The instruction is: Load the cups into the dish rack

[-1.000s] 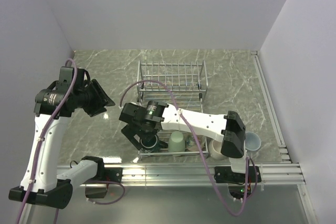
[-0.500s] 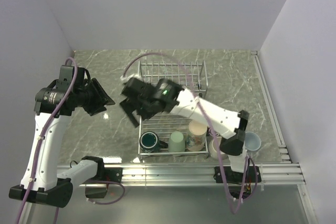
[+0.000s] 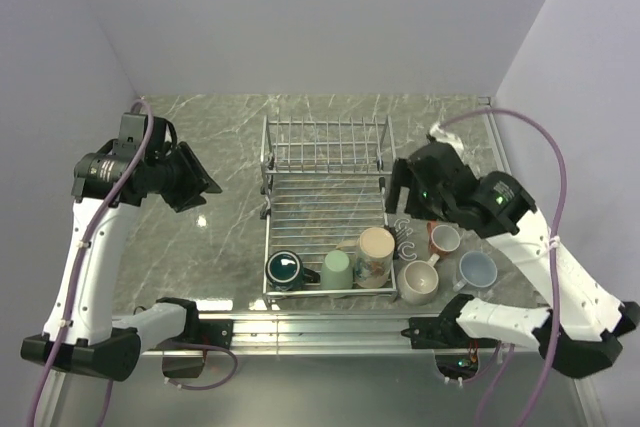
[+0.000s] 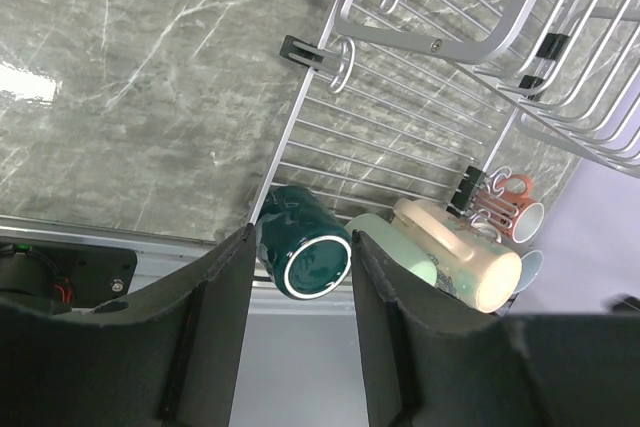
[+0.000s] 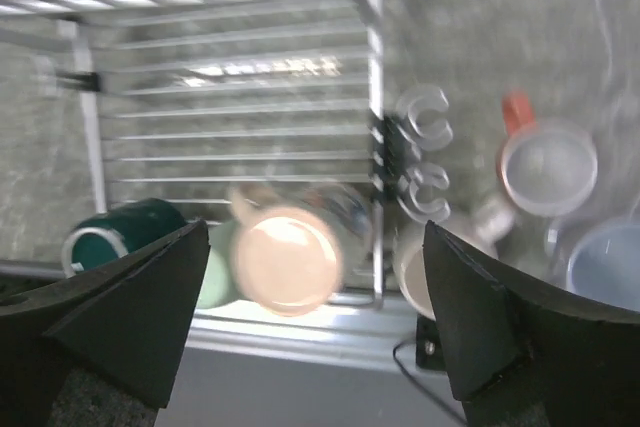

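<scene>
Air was all my left pincer (image 3: 192, 179) held, jaws partly open, over the marble surface (image 3: 215, 237) left of the dish rack (image 3: 325, 197). Along the rack's near edge sat the dark teal mug (image 3: 285, 269), light green mug (image 3: 337, 269) and tan mug (image 3: 375, 255). Just right of the rack, on the surface, stood the cream-white mug (image 3: 417, 282), salmon-red mug (image 3: 444, 239) and pale blue mug (image 3: 478, 269). My right pincer (image 3: 405, 190) gaped wide and empty by the rack's right side.

teal mug (image 3: 285, 269), green mug (image 3: 337, 269), tan mug (image 3: 376, 255) sit in the wire rack (image 3: 325, 197), near end; cream mug (image 3: 417, 282), red mug (image 3: 444, 239), blue mug (image 3: 476, 269) just outside right.
</scene>
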You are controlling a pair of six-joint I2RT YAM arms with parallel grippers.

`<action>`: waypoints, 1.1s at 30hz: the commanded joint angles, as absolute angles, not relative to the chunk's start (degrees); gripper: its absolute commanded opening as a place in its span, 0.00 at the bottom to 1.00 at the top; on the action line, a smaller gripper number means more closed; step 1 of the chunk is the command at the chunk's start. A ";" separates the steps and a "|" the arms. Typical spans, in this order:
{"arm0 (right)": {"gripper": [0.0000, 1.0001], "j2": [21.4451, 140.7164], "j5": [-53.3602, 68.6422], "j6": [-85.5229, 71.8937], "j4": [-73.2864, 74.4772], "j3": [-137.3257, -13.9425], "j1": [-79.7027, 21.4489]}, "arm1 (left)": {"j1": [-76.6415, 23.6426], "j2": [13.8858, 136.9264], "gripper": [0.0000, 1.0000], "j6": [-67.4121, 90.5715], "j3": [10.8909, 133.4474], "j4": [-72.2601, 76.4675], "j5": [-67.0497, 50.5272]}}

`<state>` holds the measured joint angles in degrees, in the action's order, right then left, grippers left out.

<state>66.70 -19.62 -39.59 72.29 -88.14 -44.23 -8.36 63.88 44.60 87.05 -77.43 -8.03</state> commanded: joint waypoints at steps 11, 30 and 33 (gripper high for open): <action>0.75 50.89 -1.23 -56.16 53.35 -43.69 -32.96 | -11.86 65.57 0.48 43.68 89.12 -77.08 -9.14; 0.22 47.20 -2.64 -58.18 52.20 -33.75 -32.87 | -13.89 64.51 0.47 43.68 88.95 -78.22 -6.77; 0.00 46.93 -2.99 -58.18 52.99 -33.14 -32.96 | -13.89 64.60 0.47 43.68 88.77 -78.14 -6.86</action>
<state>47.86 -1.56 -57.47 52.64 -33.78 -33.01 -13.58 65.52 44.36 87.29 -77.45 -7.64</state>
